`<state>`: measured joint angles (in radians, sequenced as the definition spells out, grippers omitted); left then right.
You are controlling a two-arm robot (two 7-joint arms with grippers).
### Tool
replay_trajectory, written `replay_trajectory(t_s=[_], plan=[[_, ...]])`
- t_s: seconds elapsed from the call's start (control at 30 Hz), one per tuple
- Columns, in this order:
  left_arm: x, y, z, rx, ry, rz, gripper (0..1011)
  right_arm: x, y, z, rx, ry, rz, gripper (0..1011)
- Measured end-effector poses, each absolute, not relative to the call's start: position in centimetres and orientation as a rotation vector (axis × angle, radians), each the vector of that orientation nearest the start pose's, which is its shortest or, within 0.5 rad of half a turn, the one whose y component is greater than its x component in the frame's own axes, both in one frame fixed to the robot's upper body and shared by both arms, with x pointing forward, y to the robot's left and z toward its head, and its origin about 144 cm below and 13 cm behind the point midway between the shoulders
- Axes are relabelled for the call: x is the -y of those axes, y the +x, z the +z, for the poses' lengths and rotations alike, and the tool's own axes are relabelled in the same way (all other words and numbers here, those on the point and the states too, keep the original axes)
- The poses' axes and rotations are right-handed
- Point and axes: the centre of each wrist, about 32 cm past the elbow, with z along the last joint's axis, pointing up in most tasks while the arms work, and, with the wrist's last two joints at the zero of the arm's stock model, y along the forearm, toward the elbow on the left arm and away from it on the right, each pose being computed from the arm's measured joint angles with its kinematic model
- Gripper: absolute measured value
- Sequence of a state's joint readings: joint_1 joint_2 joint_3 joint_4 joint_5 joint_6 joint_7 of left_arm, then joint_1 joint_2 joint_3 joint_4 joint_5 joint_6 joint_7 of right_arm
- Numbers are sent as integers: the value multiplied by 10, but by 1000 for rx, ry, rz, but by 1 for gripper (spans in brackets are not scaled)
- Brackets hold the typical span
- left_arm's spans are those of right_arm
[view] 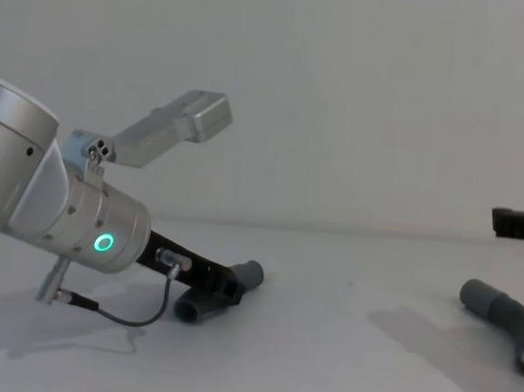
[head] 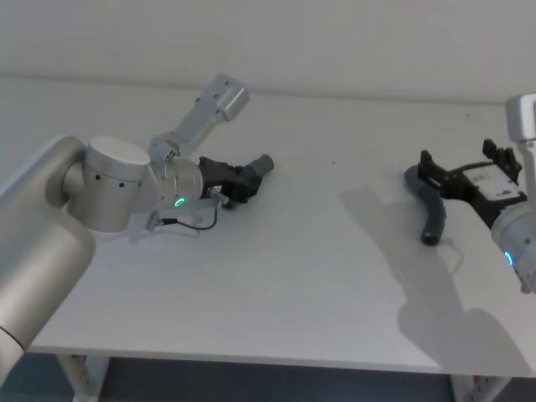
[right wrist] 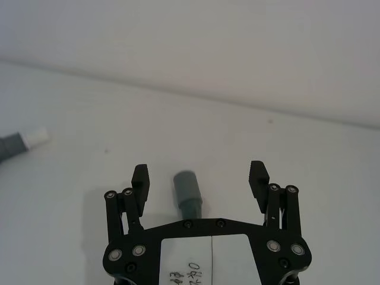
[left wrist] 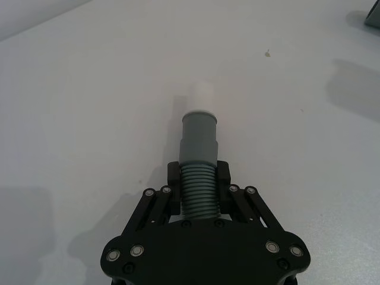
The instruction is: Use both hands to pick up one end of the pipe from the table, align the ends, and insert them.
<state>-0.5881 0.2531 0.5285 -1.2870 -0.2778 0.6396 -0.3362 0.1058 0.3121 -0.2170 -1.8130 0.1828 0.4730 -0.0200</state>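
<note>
Pipe piece point(left wrist: 199, 133) with white tip sits clamped in the left claw point(left wrist: 199, 172), low over the table point(head: 293, 268). Right claw point(right wrist: 199, 175) spreads wide above the other piece point(right wrist: 187, 189).

Right tool's point(right wrist: 199, 174) spread fingers point(right wrist: 141, 178) hover above the grey pipe point(right wrist: 187, 189).

Left claw point(left wrist: 199, 173) clamped, low; right claw point(right wrist: 199, 174) spread, hovering

pipe point(left wrist: 198, 136) dk grey (tip point(left wrist: 204, 95) wht) | table point(head: 293, 285) pale grey | arm ring point(view: 104, 243) grn
</note>
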Motion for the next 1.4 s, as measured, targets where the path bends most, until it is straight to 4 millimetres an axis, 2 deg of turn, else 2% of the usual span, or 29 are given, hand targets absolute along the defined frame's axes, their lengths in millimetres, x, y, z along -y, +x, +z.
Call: replay_trajectory(t_s=[0.7, 1.4], plan=[[-173, 586, 1240, -209, 517, 878, 333, 217, 464, 1239, -140, -365, -1331, 1001], [-173, 586, 1240, -209, 517, 878, 333, 214, 488, 1226, -219, -411, -1340, 1002]])
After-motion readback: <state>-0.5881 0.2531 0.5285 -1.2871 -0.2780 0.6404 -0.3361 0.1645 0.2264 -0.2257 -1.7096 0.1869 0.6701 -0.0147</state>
